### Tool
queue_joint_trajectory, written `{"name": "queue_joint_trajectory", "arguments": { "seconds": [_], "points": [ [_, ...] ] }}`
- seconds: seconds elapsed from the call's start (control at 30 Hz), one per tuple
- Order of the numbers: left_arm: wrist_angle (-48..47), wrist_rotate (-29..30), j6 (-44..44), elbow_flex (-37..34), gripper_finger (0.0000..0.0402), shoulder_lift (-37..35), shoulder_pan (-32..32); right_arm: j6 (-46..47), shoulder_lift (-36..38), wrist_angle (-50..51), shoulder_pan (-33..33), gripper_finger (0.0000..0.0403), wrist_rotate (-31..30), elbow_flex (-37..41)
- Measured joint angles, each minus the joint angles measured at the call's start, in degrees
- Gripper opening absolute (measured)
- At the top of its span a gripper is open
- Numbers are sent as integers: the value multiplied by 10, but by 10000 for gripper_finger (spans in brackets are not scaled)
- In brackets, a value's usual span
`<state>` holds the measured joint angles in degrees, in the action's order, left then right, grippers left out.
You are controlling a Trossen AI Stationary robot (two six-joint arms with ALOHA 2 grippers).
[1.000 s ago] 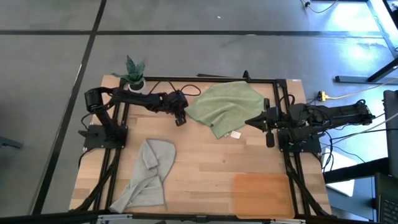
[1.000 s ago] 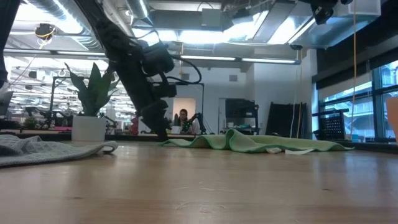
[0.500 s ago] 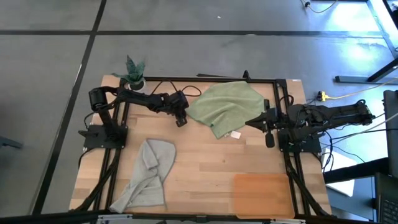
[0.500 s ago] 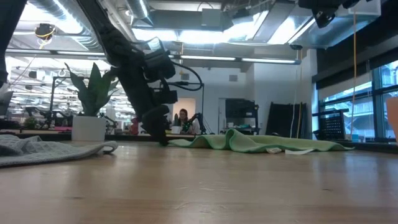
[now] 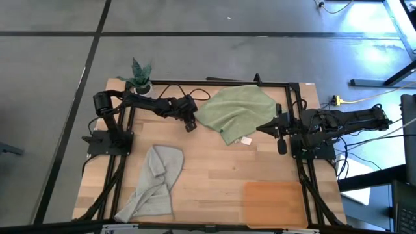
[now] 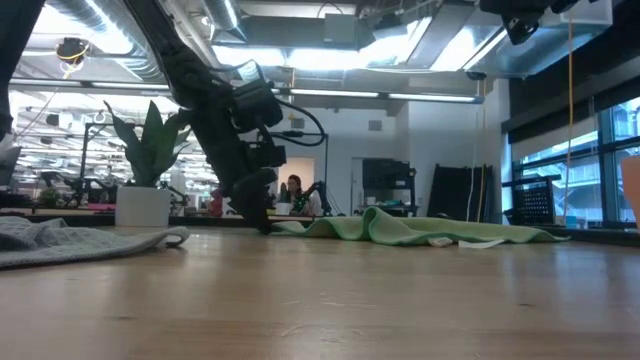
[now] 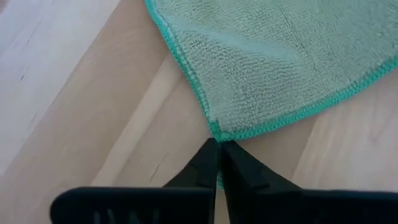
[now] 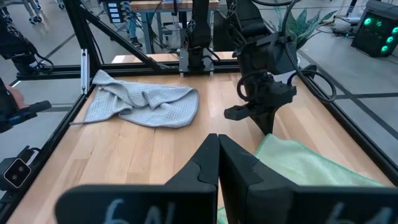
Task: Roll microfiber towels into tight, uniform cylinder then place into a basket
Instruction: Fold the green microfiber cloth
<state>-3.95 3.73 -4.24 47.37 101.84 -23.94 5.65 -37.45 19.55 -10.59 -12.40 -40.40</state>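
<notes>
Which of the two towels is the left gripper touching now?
The green towel, spread at the table's far side: the left gripper, fingers shut, pinches its corner. The grey towel lies crumpled near the front left, away from both grippers.

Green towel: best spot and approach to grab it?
Take the green towel by its pointed hemmed corner on the left arm's side. There the edge lies flat and single-layered, with bare wood around it. The left end effector, fingers shut, already sits at that tip; come in low along the table.
</notes>
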Motion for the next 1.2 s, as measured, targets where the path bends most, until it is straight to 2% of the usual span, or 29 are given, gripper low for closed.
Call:
{"name": "queue_joint_trajectory", "arguments": {
  "seconds": [0.27, 0.47, 0.63, 0.87, 1.2],
  "points": [
    [1, -1, -16, -1, 1, -10, 4, -1, 0, 0, 0, 6, 0, 0],
    [-13, -31, -18, -3, 0, -41, 7, -3, 0, 0, 0, 6, 0, 0],
    [-20, -65, -18, -3, 0, -76, 6, -3, 0, 0, 0, 6, 0, 0],
    [-53, -75, -16, -3, 0, -146, 6, -14, -6, -5, 0, 6, 0, 4],
    [-126, -75, -15, -2, 0, -241, 6, -17, -76, -24, 0, 6, 0, 5]
  ]
}}
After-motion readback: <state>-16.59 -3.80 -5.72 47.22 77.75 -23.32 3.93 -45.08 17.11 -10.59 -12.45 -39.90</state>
